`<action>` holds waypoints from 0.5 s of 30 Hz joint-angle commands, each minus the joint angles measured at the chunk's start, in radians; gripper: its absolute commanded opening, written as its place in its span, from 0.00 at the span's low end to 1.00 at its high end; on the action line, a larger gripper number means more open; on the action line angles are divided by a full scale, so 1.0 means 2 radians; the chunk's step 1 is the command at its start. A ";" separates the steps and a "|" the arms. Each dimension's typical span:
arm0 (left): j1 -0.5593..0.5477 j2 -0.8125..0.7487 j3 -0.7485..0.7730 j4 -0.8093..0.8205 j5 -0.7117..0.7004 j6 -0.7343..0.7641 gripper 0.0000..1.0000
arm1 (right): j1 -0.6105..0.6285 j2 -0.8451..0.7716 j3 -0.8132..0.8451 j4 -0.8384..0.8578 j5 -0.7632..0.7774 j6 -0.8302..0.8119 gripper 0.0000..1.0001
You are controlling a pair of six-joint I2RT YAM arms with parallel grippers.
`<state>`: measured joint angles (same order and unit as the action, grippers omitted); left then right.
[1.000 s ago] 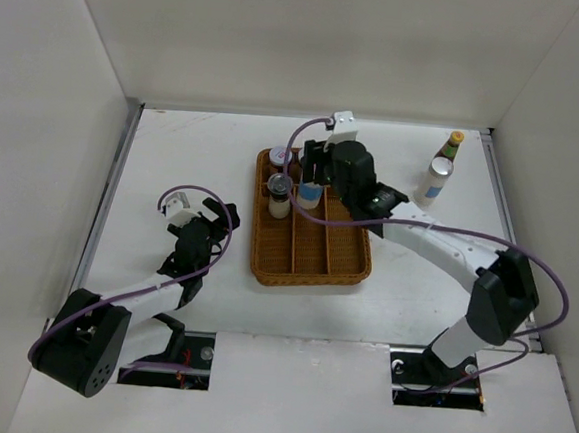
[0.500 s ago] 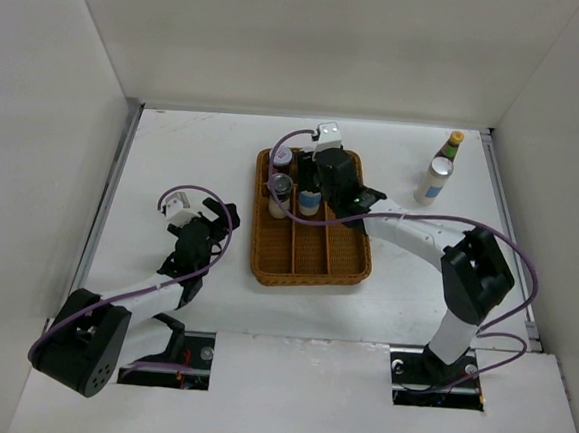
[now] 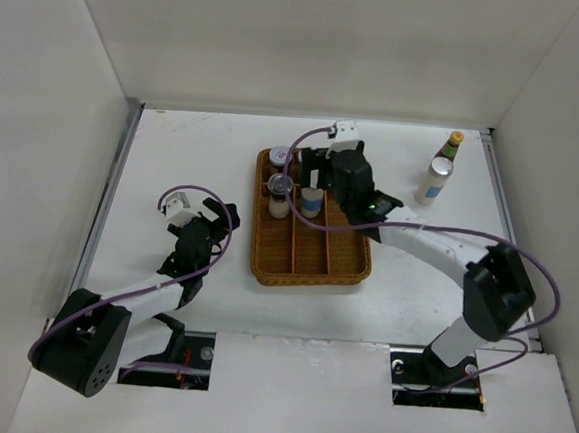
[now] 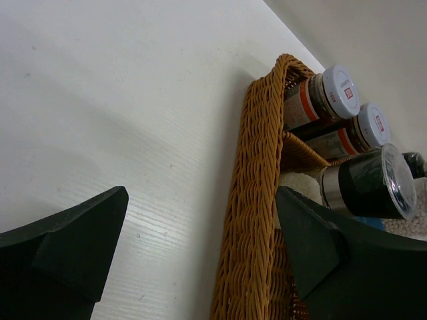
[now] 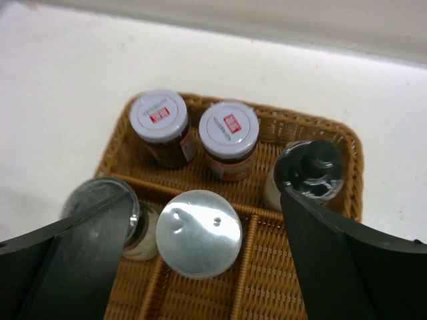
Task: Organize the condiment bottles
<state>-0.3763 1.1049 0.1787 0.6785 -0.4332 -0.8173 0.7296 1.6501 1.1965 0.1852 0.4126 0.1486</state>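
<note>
The brown wicker tray (image 3: 312, 253) holds several condiment bottles. In the right wrist view two white-lidded jars (image 5: 158, 117) (image 5: 229, 129) stand at its far end, with a black-capped bottle (image 5: 309, 167) to their right. A silver-topped cylinder (image 5: 199, 233) stands upright in the middle lane, apart from both fingers of my open right gripper (image 5: 203, 203) above it. A clear-lidded jar (image 5: 100, 200) sits half hidden behind its left finger. On the table at the right stand a dark brown sauce bottle (image 3: 452, 145) and a second white-blue cylinder (image 3: 434, 181). My left gripper (image 3: 219, 221) hangs open and empty left of the tray.
White walls close in the table on three sides. The tray's woven rim (image 4: 257, 200) rises just ahead of my left gripper (image 4: 200, 200), with the jars (image 4: 330, 93) behind it. The tray's near compartments (image 3: 317, 249) hold nothing.
My right gripper has opened and let go of the silver-topped cylinder, which now stands in the tray's middle lane. The left arm has not moved.
</note>
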 commanded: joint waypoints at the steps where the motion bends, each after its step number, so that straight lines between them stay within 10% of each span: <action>1: -0.004 -0.003 0.004 0.030 0.005 0.000 0.95 | -0.037 -0.095 -0.008 0.030 -0.003 0.019 1.00; 8: -0.006 -0.003 0.004 0.030 0.007 -0.001 0.95 | -0.230 -0.156 -0.087 0.000 0.107 0.045 1.00; 15: -0.015 0.016 0.010 0.036 0.011 -0.002 0.95 | -0.321 -0.094 -0.071 -0.044 0.038 0.043 1.00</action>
<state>-0.3946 1.1236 0.1787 0.6884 -0.4282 -0.8173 0.1051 1.4284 1.0336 0.1345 0.5522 0.2253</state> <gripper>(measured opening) 0.949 0.998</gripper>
